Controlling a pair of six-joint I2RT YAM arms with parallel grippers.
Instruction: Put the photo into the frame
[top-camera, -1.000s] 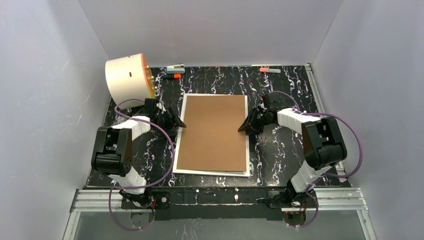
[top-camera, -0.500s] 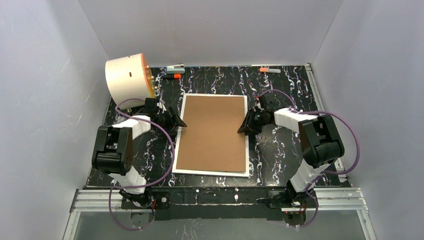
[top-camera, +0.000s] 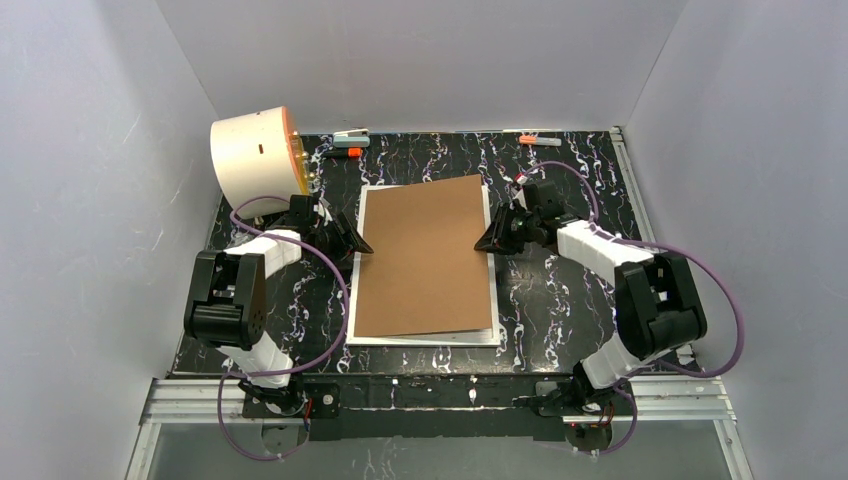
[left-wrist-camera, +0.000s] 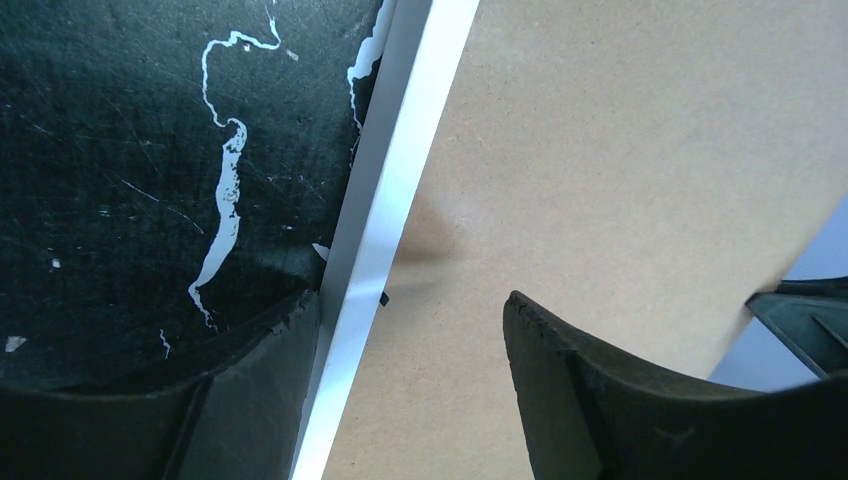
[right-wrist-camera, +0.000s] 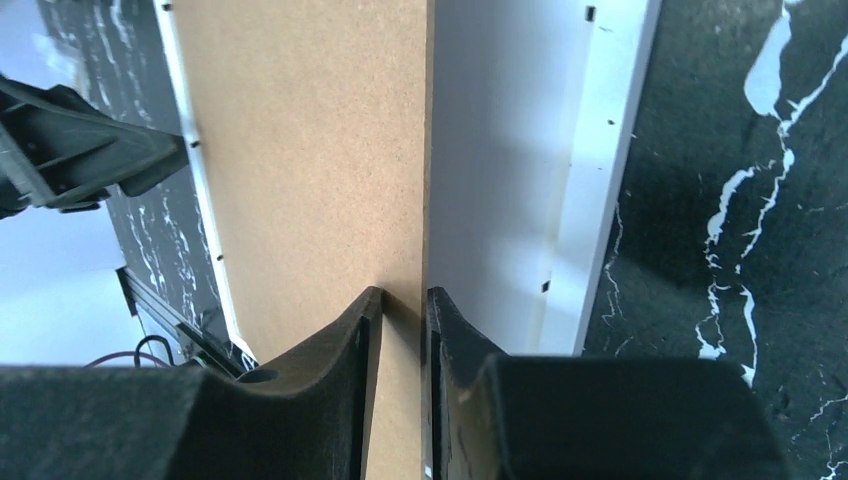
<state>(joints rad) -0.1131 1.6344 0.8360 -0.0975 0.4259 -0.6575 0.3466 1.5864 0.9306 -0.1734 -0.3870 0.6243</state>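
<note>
The frame (top-camera: 425, 339) lies face down on the black table, its white rim (left-wrist-camera: 385, 230) showing round a brown backing board (top-camera: 425, 255). My right gripper (top-camera: 487, 243) is shut on the board's right edge (right-wrist-camera: 300, 150), one finger above it and one below (right-wrist-camera: 402, 295). That edge is lifted off the frame, and a white sheet (right-wrist-camera: 500, 150) shows beneath it inside the rim (right-wrist-camera: 610, 150). My left gripper (top-camera: 362, 247) is open astride the frame's left rim (left-wrist-camera: 410, 300), one finger over the table, the other over the board (left-wrist-camera: 620, 150). The photo is hidden.
A white drum with an orange face (top-camera: 252, 152) lies on its side at the back left, close behind my left arm. Two marker pens (top-camera: 350, 152) (top-camera: 535, 140) lie along the back edge. Grey walls enclose the table (top-camera: 570, 300) on three sides.
My right gripper has closed on the board's right edge and raised it, so the board now tilts up and sits skewed over the frame. The left gripper has stayed put.
</note>
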